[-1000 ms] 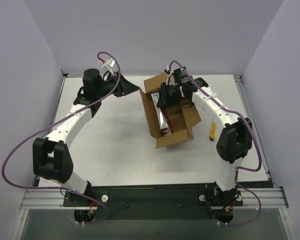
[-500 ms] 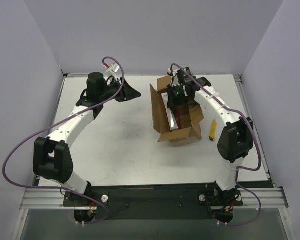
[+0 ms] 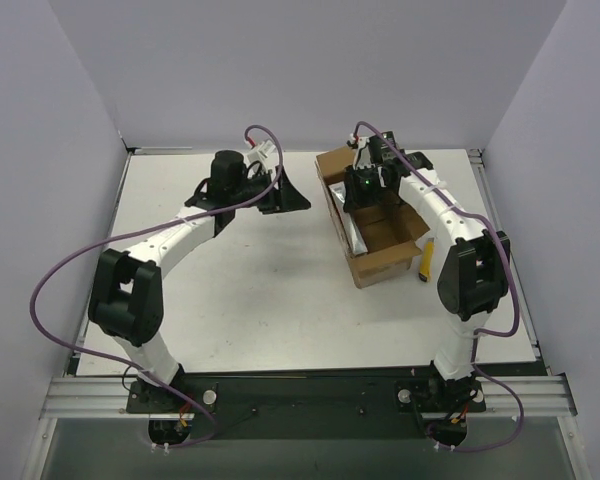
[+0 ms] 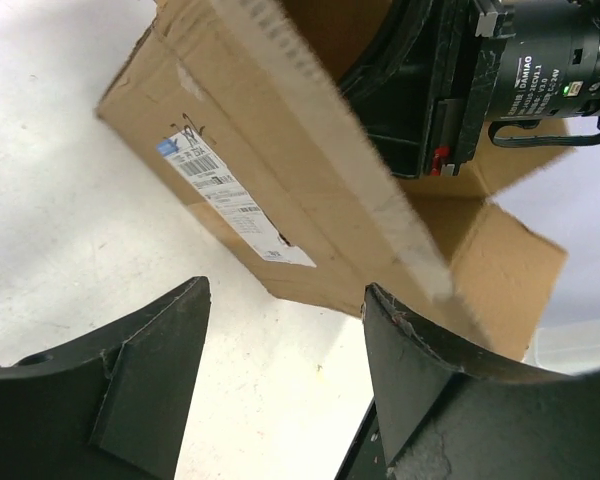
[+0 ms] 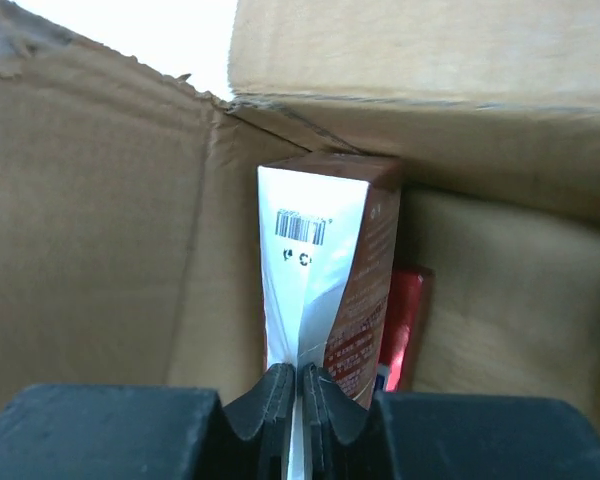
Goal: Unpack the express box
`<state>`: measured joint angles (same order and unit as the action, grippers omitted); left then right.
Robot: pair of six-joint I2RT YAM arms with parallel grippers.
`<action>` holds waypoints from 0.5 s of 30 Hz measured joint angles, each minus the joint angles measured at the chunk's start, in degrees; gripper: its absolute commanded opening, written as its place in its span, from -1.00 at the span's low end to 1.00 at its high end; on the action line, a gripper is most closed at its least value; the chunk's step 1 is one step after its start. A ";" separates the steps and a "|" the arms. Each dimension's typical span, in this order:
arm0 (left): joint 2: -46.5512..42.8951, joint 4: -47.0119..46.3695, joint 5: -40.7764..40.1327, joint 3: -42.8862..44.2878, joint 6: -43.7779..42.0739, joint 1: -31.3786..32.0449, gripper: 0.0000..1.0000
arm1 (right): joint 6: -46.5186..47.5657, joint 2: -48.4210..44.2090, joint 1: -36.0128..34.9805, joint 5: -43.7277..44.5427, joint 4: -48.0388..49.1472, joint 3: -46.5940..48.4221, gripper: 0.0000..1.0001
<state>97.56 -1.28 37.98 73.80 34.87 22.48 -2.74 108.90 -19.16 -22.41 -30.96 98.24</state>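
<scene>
Tabletop (image 3: 250, 280), express box (image 3: 383, 263) lengthwise near-to-far

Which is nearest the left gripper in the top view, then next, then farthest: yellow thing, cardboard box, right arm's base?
From the left gripper:
1. cardboard box, just to its right.
2. yellow thing, past the box.
3. right arm's base, at the near edge.

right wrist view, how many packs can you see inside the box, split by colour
brown and white pack: 1
red pack: 1
total showing in the express box: 2
</scene>
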 measured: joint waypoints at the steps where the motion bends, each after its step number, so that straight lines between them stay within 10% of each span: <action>1: 0.55 -0.07 0.00 0.39 0.22 0.35 0.44 | 0.02 0.00 0.00 -0.02 -0.02 0.00 -1.00; 15: 4.66 -5.05 2.71 3.85 2.97 1.81 0.46 | 0.07 0.02 0.15 2.49 0.66 0.52 -1.00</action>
<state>102.21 -6.33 40.69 77.65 37.85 24.29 -2.68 108.92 -19.00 -19.92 -30.30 98.76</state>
